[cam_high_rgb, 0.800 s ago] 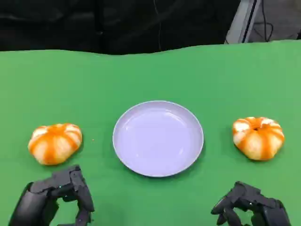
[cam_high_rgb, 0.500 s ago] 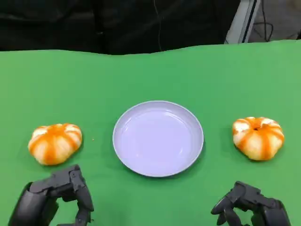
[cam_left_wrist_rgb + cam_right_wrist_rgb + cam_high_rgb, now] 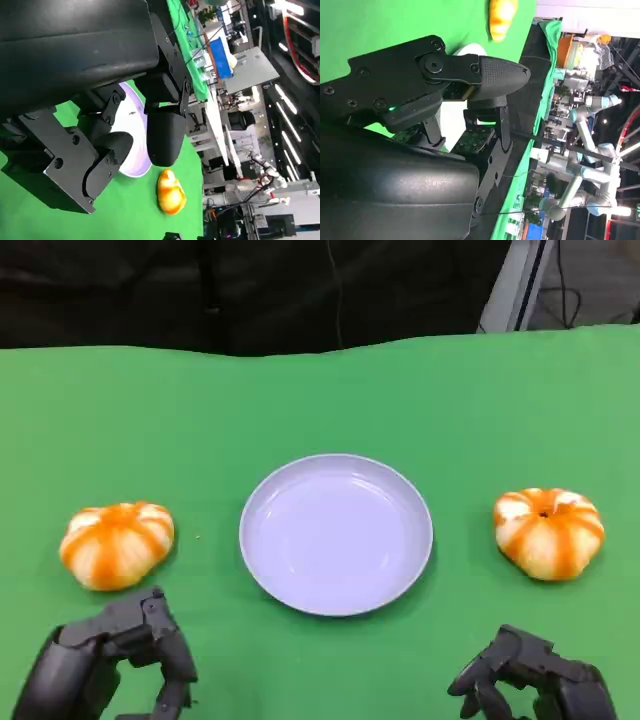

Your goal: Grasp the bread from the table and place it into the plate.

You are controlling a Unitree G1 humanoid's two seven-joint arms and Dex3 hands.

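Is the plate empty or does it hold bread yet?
Empty. The plate shows bare; both breads lie on the cloth beside it.

Both black hands sit low at the near edge of the head view, the left hand (image 3: 115,660) and the right hand (image 3: 530,680) each with fingers curled loosely downward, thumb set apart from them, and nothing held in either.

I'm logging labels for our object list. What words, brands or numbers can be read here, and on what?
None can be read.
Plate: plain, no print.
Left bread and right bread: no label.
Left hand and right hand: no legible marking.
Background clutter in the wrist views: too small and blurred to read.
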